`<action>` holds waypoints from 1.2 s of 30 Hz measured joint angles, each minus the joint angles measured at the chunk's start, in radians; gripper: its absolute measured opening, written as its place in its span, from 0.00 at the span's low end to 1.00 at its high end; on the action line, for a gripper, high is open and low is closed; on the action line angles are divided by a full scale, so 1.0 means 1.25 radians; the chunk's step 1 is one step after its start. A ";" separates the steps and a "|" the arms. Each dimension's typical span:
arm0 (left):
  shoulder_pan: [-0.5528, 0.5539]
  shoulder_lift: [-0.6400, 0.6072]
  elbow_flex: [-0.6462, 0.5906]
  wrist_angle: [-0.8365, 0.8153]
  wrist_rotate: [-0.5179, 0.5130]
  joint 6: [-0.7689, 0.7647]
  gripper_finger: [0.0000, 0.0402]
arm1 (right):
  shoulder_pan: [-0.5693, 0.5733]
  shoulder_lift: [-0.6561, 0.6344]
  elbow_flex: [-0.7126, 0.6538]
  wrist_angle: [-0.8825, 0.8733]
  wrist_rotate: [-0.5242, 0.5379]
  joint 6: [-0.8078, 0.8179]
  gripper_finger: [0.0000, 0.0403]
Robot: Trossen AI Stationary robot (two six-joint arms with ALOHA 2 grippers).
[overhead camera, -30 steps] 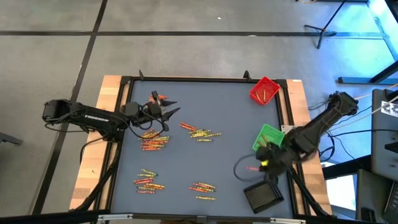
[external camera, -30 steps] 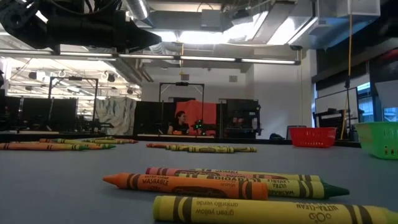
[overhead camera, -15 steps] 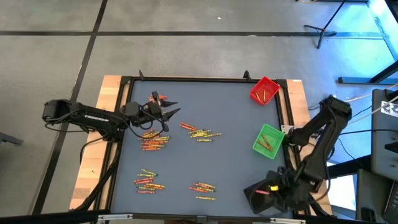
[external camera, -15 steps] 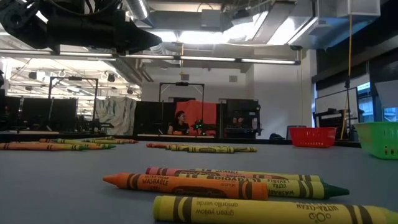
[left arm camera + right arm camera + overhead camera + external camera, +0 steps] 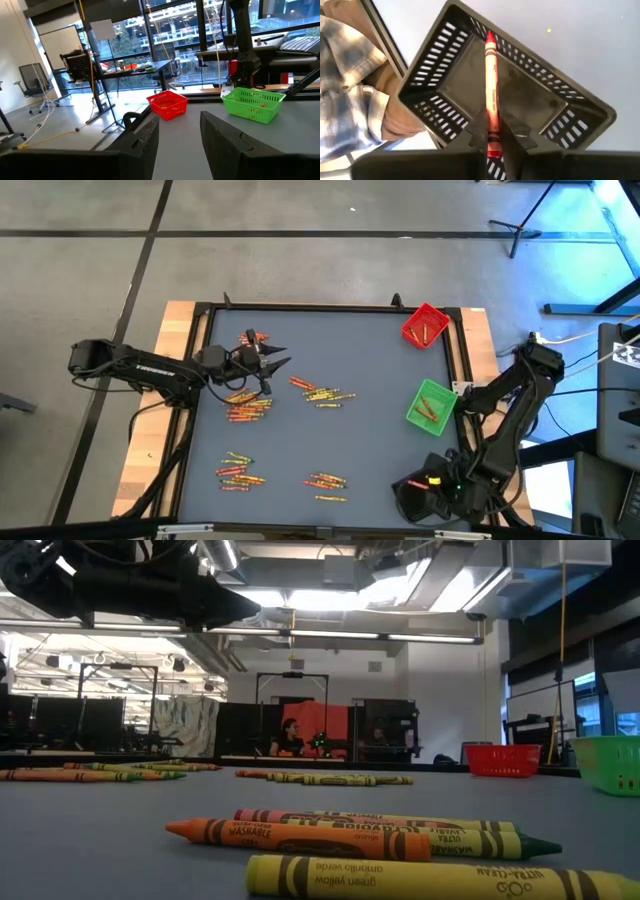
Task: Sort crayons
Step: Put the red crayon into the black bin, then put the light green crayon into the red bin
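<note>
A red crayon (image 5: 491, 92) sits pinched between the fingers of the right end effector (image 5: 492, 131), its tip pointing sideways over the black tray (image 5: 451, 30) directly beneath. In the high view that right end effector (image 5: 432, 483) hangs over the black tray (image 5: 409, 498) at the table's near right corner, just inside the edge. The other crayons (image 5: 248, 408) lie in five loose clusters across the left and middle of the dark table (image 5: 360, 380); single sticks are too small to count. The right half of the table has open room around three trays: black, green tray (image 5: 431, 405) and red tray (image 5: 425, 325), the latter two each holding crayons. The left end effector (image 5: 272, 356) hovers, fingers spread and empty, near the far left clusters.
</note>
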 joint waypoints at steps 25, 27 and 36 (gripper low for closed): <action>-0.007 0.000 0.000 -0.044 0.035 -0.057 0.32 | -0.375 -0.061 0.000 0.001 0.280 -0.762 0.40; -0.014 0.003 0.000 -0.055 0.039 -0.058 0.32 | -0.430 -0.048 0.000 0.020 0.296 -0.848 0.40; -0.044 0.046 0.000 -0.062 0.042 -0.058 0.32 | -0.606 0.013 0.000 0.081 0.277 -1.113 0.40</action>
